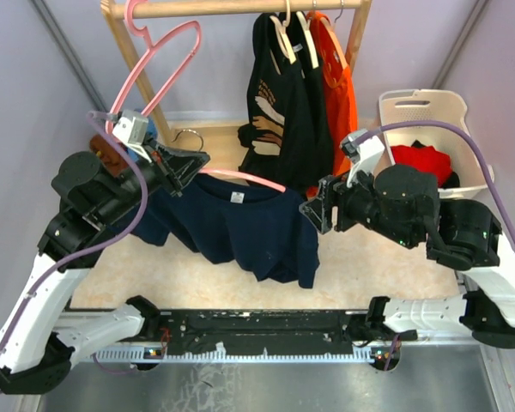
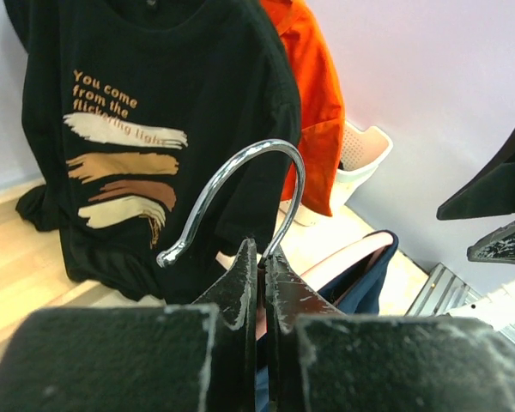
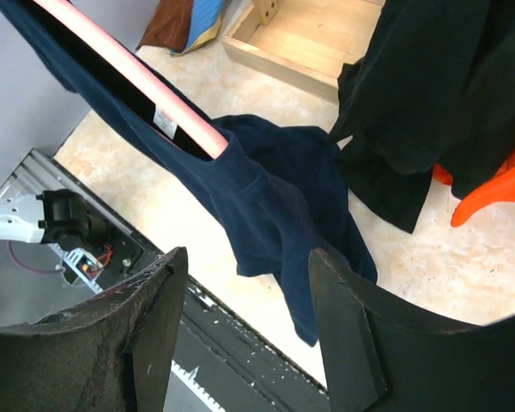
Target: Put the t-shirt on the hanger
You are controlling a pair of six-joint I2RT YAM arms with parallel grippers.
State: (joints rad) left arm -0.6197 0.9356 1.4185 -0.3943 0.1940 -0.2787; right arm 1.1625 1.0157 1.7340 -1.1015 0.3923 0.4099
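Right gripper (image 3: 247, 255) is partly open with nothing in it, sitting just off the right shoulder end of the t-shirt (image 1: 249, 227). Left gripper (image 1: 182, 170) is clamped tight on the hanger (image 1: 240, 178) right at the base of its silver hook (image 2: 240, 182), holding it above the table (image 1: 112, 275). The pink bar runs through the neck hole with the white label (image 1: 237, 197) showing, and the navy fabric droops off it, hanging lower on the right. Further back, a black printed shirt (image 1: 275, 103) and an orange shirt (image 1: 342, 94) hang on the wooden rack (image 1: 232, 9), with a white basket (image 1: 421, 99) off to the right.
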